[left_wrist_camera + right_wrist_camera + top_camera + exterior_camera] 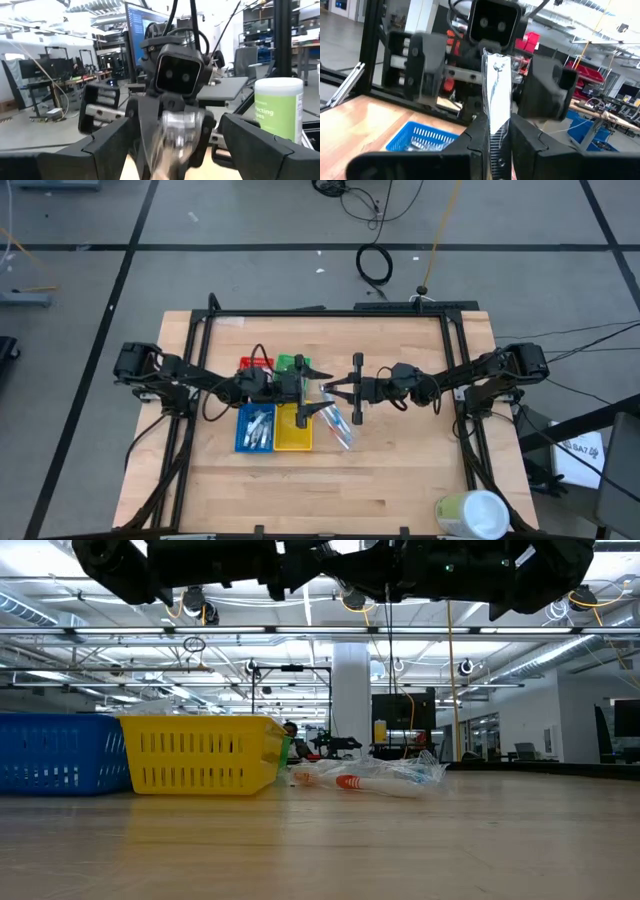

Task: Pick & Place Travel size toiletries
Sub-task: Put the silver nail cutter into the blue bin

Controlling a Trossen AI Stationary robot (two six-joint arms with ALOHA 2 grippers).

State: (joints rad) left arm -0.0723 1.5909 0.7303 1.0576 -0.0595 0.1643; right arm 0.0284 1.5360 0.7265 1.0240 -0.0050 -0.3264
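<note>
A slim silver tube [496, 85] stands upright in my right gripper [496, 145], which is shut on it above the table's middle [340, 390]. My left gripper [315, 390] faces it, open, with one finger [415, 55] on each side of the tube and apart from it. In the left wrist view the tube [177, 132] shows blurred between my left gripper's fingers [180, 155]. Several small toiletries lie in the blue tray [255, 428]. A clear bag of toiletries [338, 428] lies on the table beside the yellow tray [293, 430]. My right gripper pinches the silver tube's lower end [495, 131] between its two fingers. The fingers come nearly level from the table's right side. The tube stands up out of the fingers, lifted clear of the table.
Red [255, 365] and green [288, 363] trays stand behind the blue and yellow ones. A large pale green and white cylinder [470, 515] stands at the near right corner. The near half of the table [330, 490] is bare wood.
</note>
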